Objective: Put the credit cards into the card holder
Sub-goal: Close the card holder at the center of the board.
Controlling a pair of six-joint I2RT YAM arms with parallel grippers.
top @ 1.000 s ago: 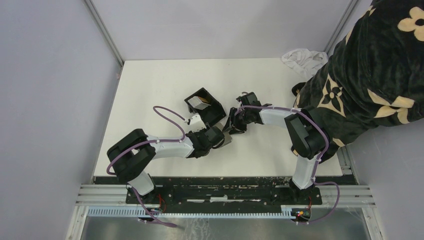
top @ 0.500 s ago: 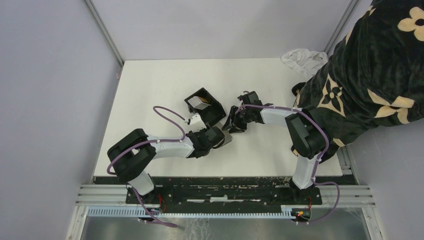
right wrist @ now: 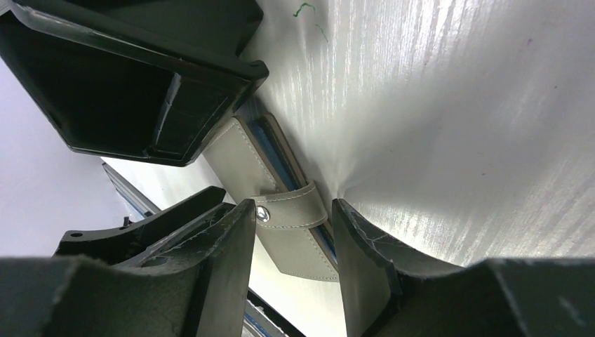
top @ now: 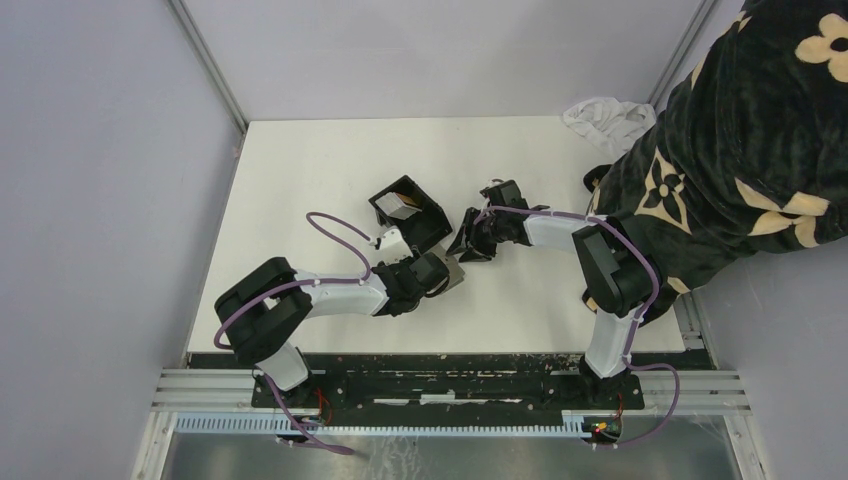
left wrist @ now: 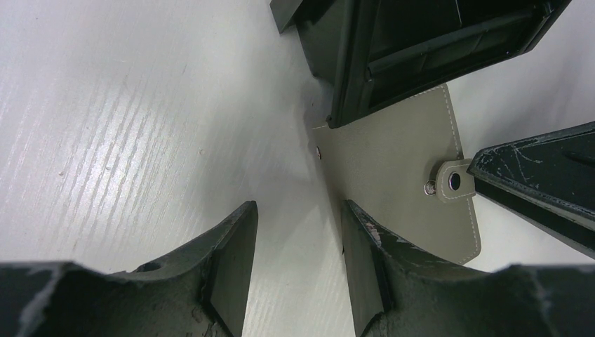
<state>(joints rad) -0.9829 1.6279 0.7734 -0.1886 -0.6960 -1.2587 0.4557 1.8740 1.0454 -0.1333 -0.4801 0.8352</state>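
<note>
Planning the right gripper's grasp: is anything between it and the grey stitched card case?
Nothing visible. In the right wrist view the grey stitched card case lies straight ahead of the right gripper, framed by its open fingers. Its far end meets the black box; the left gripper sits close beside it.

We see a robotics lab test cell, not a home or a shop: a bare white counter [top: 320, 165] is boxed in by plain grey panels [top: 100, 200] set in aluminium posts [top: 207, 65]. The left arm [top: 340, 292] and right arm [top: 605, 265] are bolted to a black base plate [top: 450, 370] on slotted aluminium rails [top: 200, 385] at the near edge, with purple cables [top: 345, 228] tied along them. A person in a dark flower-patterned garment [top: 740, 150] is at the right edge.
</note>
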